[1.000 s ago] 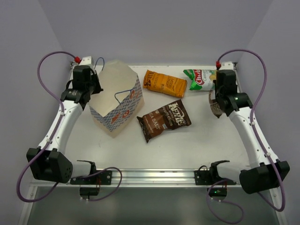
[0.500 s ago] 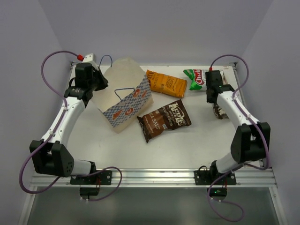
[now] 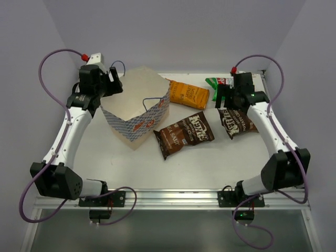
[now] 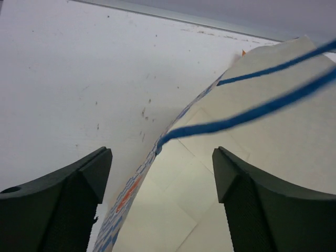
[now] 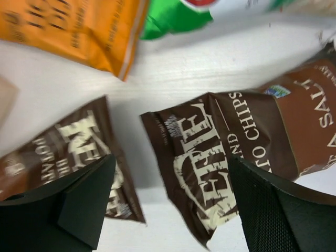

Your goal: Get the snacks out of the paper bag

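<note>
The paper bag (image 3: 137, 122) stands at the left of the table, its cream inside facing up and a blue string handle (image 3: 152, 100) over its rim. My left gripper (image 3: 114, 84) is open at the bag's back left corner; in the left wrist view the bag's rim (image 4: 131, 186) and handle (image 4: 247, 113) pass between the spread fingers of that gripper (image 4: 163, 173), untouched. Four snacks lie flat outside: an orange packet (image 3: 189, 94), a green-and-white chip bag (image 3: 214, 82), a brown packet (image 3: 184, 135) and a second brown packet (image 3: 239, 122). My right gripper (image 3: 227, 102) hangs open above that second brown packet (image 5: 231, 147).
The table's back edge (image 3: 189, 74) runs just behind the orange and green packets. Grey walls enclose the table on three sides. Both arm bases sit on the metal rail (image 3: 173, 197) at the near edge.
Both grippers went from shut to open. The right one let go of a brown packet, which now lies flat at the right. The left one released the bag, which has turned and shifted a little.
</note>
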`<state>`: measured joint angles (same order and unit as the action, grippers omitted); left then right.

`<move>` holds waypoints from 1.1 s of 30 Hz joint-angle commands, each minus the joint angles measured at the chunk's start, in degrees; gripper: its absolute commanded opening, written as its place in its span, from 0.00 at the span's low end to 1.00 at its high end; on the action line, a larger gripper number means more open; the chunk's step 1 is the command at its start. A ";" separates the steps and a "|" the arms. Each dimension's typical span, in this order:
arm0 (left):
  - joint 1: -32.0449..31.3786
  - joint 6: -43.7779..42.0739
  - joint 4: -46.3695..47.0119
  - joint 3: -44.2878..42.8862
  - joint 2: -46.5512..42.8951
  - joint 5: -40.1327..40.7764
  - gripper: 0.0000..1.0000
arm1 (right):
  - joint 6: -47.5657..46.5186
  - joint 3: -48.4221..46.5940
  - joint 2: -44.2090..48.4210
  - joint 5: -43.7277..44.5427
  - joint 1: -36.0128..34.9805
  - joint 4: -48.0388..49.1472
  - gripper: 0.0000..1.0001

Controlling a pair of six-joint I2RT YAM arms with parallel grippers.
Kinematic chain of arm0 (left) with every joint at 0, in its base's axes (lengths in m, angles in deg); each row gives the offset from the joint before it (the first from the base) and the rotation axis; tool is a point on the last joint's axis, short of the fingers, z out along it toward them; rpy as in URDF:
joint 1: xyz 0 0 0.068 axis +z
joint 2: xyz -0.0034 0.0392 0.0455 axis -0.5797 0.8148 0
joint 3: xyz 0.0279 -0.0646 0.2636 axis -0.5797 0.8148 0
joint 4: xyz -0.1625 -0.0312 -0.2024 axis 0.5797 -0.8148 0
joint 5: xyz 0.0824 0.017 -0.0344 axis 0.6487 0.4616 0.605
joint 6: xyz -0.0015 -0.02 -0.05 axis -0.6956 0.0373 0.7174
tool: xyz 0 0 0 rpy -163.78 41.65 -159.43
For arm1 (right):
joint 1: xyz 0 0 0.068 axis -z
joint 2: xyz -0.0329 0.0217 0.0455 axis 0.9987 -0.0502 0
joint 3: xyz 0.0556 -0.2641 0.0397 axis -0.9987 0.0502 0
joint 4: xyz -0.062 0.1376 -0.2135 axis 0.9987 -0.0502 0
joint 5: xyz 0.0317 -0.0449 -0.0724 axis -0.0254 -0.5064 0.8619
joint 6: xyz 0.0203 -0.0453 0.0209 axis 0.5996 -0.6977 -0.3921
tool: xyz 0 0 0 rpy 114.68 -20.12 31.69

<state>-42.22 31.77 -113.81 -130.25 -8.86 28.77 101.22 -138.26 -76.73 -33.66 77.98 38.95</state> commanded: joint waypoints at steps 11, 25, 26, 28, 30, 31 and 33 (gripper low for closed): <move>0.37 -5.60 -8.36 -8.59 -14.22 6.07 1.00 | 0.45 -12.56 27.88 -7.34 0.09 -4.07 0.99; -1.30 -10.70 -13.73 -2.71 -36.29 11.16 1.00 | -5.52 -7.73 55.66 -2.77 0.09 -2.31 0.99; -1.30 -10.17 -14.08 -2.09 -37.08 11.52 1.00 | -5.79 -7.03 58.64 -2.51 0.09 -0.91 0.99; -1.56 -8.95 -14.08 -0.33 -39.45 12.39 1.00 | -6.49 -5.27 61.20 -1.98 -0.25 -0.02 0.99; -1.91 -8.24 -14.60 0.72 -41.12 13.98 1.00 | -6.40 -4.48 64.10 -1.98 -0.69 0.16 0.99; -2.18 -7.80 -14.96 0.81 -41.47 14.59 1.00 | -6.40 -4.04 64.72 -2.15 -1.13 -0.10 0.99; -2.35 -7.27 -18.20 0.29 -41.83 15.29 1.00 | -5.88 -3.95 66.22 -2.24 -1.83 -1.51 0.99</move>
<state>-43.92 23.66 -128.63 -129.77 -49.74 41.12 96.26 -142.81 -11.88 -36.92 77.08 36.50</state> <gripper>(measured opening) 0.996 0.990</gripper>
